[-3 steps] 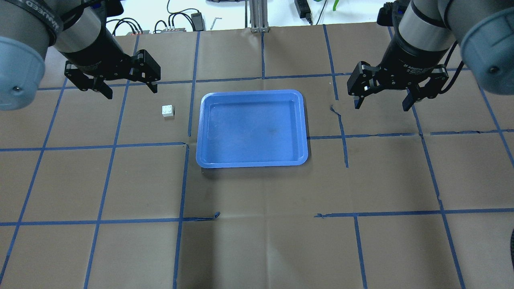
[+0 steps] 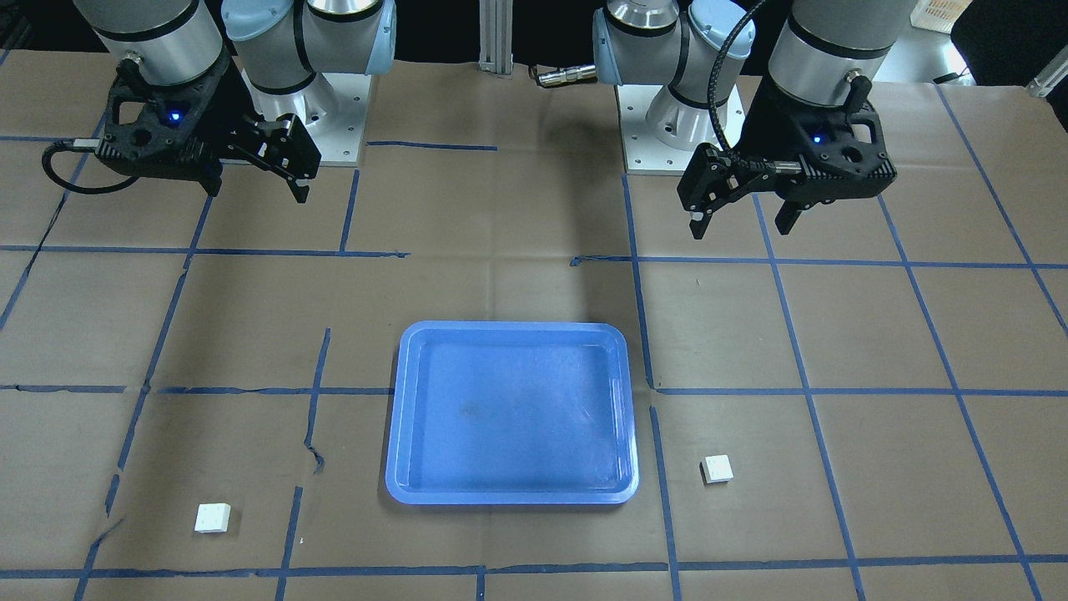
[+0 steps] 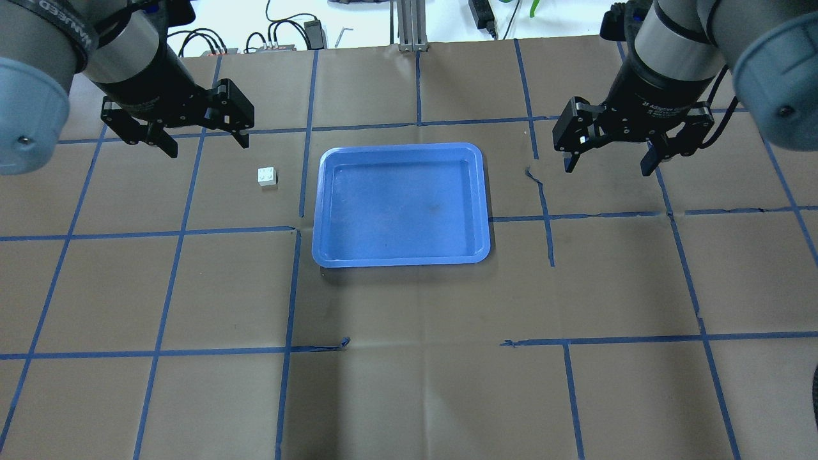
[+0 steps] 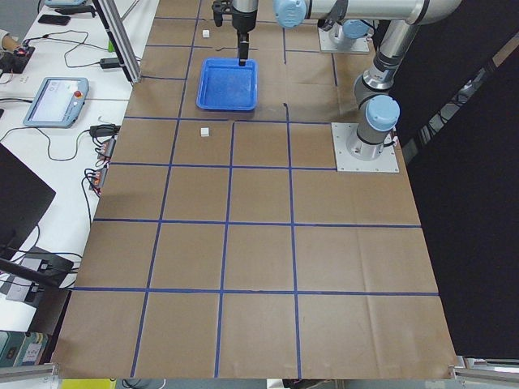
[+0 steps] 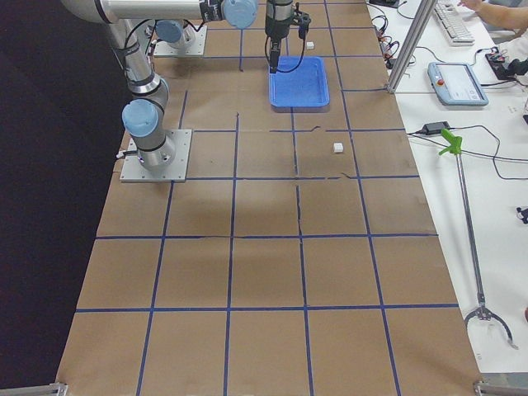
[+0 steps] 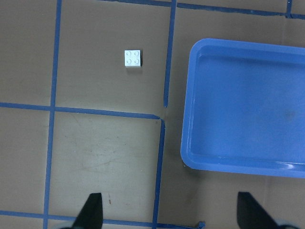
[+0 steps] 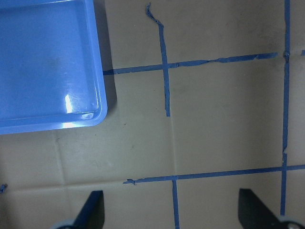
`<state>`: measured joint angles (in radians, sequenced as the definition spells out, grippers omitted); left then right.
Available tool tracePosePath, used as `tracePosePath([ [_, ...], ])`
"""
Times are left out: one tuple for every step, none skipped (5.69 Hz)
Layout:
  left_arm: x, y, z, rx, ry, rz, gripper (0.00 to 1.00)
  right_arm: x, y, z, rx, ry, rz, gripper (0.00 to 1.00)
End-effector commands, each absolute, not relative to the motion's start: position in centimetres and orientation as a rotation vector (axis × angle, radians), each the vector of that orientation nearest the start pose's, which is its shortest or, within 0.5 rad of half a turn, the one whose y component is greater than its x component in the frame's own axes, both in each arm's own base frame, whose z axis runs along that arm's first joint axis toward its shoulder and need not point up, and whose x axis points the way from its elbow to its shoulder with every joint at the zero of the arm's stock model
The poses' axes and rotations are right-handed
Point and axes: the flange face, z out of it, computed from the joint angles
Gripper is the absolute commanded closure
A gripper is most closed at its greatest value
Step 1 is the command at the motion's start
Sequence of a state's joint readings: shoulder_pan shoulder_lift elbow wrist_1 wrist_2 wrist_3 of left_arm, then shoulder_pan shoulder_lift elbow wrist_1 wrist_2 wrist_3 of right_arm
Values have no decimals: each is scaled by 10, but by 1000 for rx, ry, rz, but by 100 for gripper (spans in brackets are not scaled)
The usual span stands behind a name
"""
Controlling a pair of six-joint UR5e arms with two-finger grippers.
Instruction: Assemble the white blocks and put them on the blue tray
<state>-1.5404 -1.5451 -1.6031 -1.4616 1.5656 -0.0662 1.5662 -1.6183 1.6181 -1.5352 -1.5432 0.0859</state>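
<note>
The blue tray (image 3: pixel 401 255) lies mid-table, empty; it also shows in the front view (image 2: pixel 511 497). One white block (image 3: pixel 268 176) sits on the paper left of the tray, seen in the front view (image 2: pixel 717 468) and in the left wrist view (image 6: pixel 132 58). My left gripper (image 3: pixel 208 145) hangs open above the table, just short of that block. The second white block (image 2: pixel 212 517) lies far on my right side; my right arm hides it in the overhead view. My right gripper (image 3: pixel 608 168) is open and empty, right of the tray.
The table is covered in brown paper with a blue tape grid (image 3: pixel 294 287). Cables and adapters (image 3: pixel 281 35) lie past the far edge. Both arm bases (image 2: pixel 667 142) stand on plates at the table's robot side.
Both grippers have shifted only very slightly. The blocks and tray have not moved.
</note>
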Motion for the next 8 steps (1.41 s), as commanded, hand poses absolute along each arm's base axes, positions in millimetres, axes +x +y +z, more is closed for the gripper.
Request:
tracePosePath([
  [-118,-500,476,-159,3144,-83,1,133,-472,482,144,3121,61,0],
  [-115,-506,454,-166,3142,-34,1,130,-475,483,90,3113,46,0],
  [-95,-530,420,-202,3141,-27,1,129,-478,481,-216,3104,15,0],
  [-63,-564,386,-159,3138,-65,1,126,-483,481,-437,3092,-17,0],
  [-53,-590,346,-130,3138,-58,1,122,-491,471,-788,3013,7,0],
  [-51,-611,304,-142,3139,-37,1,122,-498,466,-1173,2893,-6,0],
  [-49,-625,263,-142,3142,11,1,116,-516,457,-1561,2729,-45,0],
  [-48,-633,232,-142,3143,38,1,84,-527,458,-1793,2627,-68,0],
])
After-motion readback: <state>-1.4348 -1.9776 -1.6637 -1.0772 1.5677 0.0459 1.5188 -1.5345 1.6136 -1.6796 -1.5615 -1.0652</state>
